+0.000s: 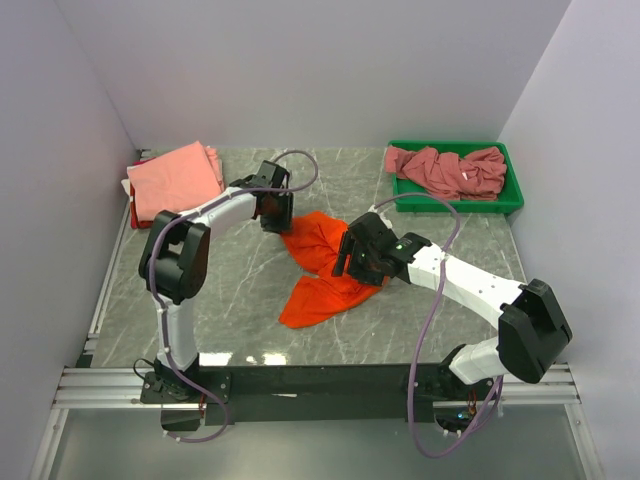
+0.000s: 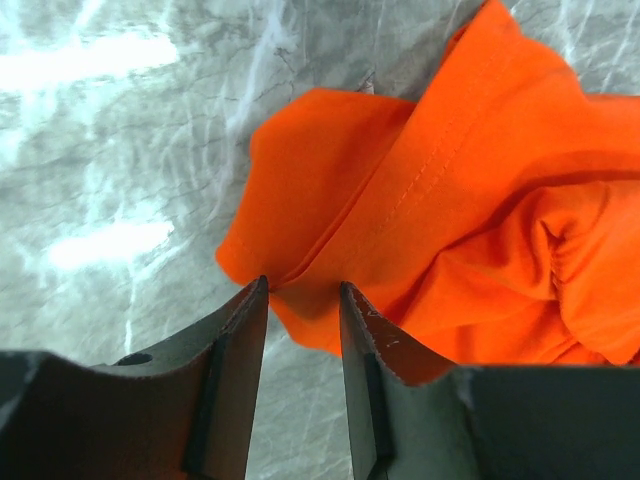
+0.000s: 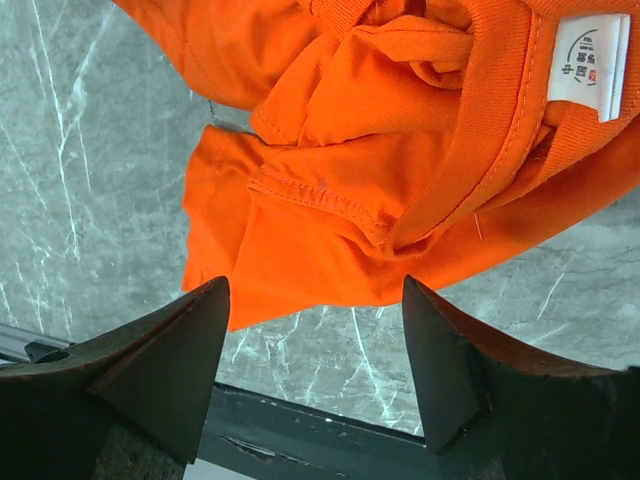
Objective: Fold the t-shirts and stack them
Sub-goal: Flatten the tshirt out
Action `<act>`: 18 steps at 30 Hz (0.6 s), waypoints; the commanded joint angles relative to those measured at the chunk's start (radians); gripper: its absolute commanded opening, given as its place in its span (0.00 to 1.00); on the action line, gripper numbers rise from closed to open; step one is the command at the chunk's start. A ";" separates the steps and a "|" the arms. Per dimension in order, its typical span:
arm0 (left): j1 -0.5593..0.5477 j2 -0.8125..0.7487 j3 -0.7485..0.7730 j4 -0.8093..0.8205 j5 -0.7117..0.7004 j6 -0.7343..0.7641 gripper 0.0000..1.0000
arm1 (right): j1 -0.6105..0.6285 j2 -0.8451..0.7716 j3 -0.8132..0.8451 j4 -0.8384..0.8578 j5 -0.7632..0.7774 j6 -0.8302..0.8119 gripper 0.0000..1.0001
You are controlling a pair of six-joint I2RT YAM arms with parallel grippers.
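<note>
The orange shirt (image 1: 318,268) lies crumpled mid-tabletop (image 1: 235,300), its length running far to near. The left gripper (image 2: 303,287), narrowly parted, sits at its far end, perhaps just touching a fold. The right gripper (image 3: 315,290) gapes wide and empty over its right side.

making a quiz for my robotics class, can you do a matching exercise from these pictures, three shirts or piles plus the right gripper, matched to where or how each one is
Column one
1. orange t-shirt
2. salmon-pink t-shirt
3. mauve t-shirts
4. right gripper

Column two
A. heaped in the green bin, far right
B. jaws wide apart just over orange cloth
C. folded flat at the far left corner
D. crumpled in the middle of the table

Pairs: 1-D, 2-C, 3-A, 4-B
</note>
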 commanded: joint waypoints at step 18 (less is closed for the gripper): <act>-0.001 -0.015 0.046 -0.005 0.021 -0.005 0.24 | 0.009 0.012 0.024 -0.001 0.000 -0.009 0.76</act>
